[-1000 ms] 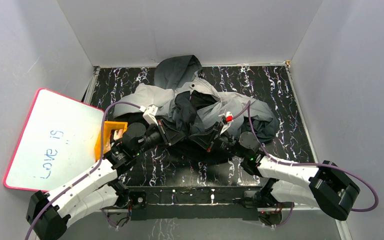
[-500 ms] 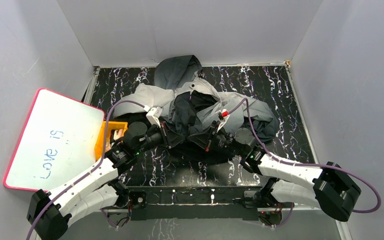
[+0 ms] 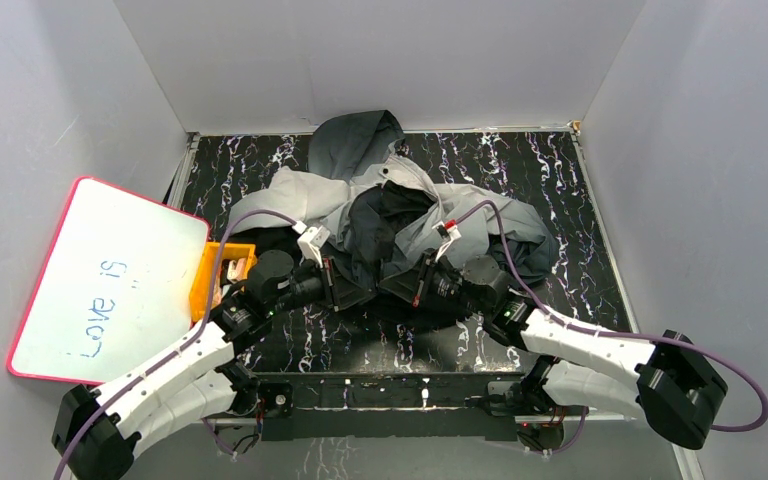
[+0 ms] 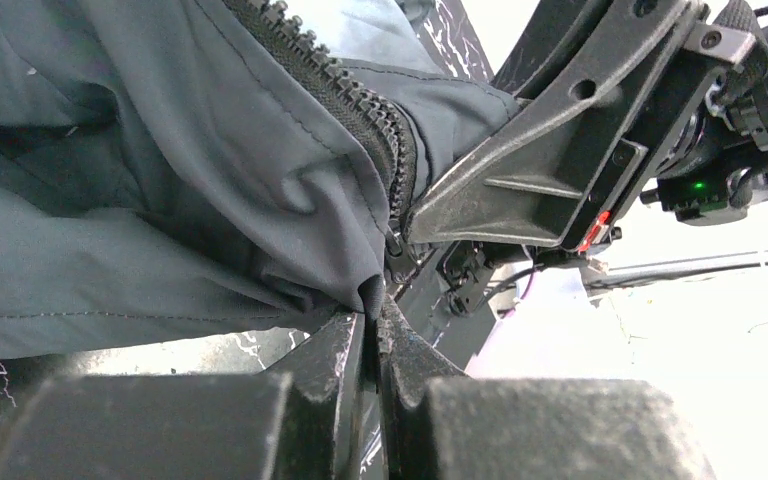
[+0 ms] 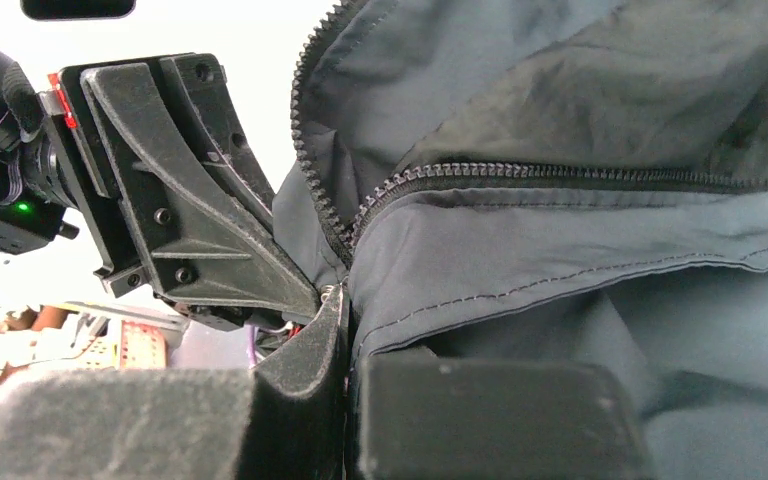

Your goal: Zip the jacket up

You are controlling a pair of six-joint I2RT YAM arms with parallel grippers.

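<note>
The left gripper (image 4: 373, 320) is pinched shut on a small fold of dark grey fabric at the bottom end of one zipper (image 4: 345, 90) edge. The right gripper (image 5: 348, 320) is likewise closed tight on the hem of the opposite edge. The two sets of fingers sit tip to tip, almost touching. Above them the two rows of teeth run apart in a V, so the front is open. The jacket (image 3: 310, 195) lies crumpled in the middle of the black marbled table (image 3: 550, 160), hood toward the far wall, with both arms reaching in at its near edge. This looks like the start of the task: bringing the two bottom ends together to engage the zipper. The slider is too hidden to tell whether the pin is seated. Next, the ends likely need fine alignment, then one gripper must let go and take the pull.
</note>
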